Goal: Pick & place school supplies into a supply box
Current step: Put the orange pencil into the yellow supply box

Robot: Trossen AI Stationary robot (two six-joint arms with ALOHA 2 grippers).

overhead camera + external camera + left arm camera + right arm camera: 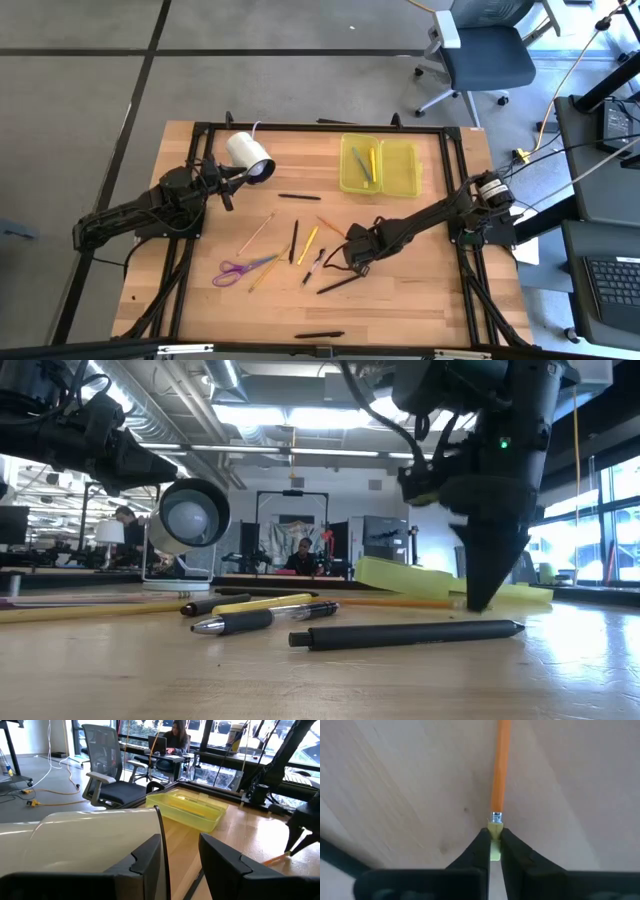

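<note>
R claw [491,851] is down on the wooden desk [420,290] near centre, fingers pinched tight on the pale eraser end of a thin orange pencil [499,767]. The pencil lies flat on the desk, its shaft running away from the claw tips toward approx 11 o'clock in the high view.

Supply box, a translucent yellow-green plastic case [378,165] w/ two shallow halves lying open, sits at approx 12 o'clock from the R claw, near the desk's far edge, well apart from it. A couple of pencils already lie in one half.

L claw [181,855] is at approx 9–10 o'clock above the desk, fingers part open around a white cylinder [249,155].

Loose supplies lie across mid-desk: small purple-handled scissors [236,267] at approx 8 o'clock, a black pen [405,634] just beside the R claw, and a yellow pencil [308,244] nearby.
</note>
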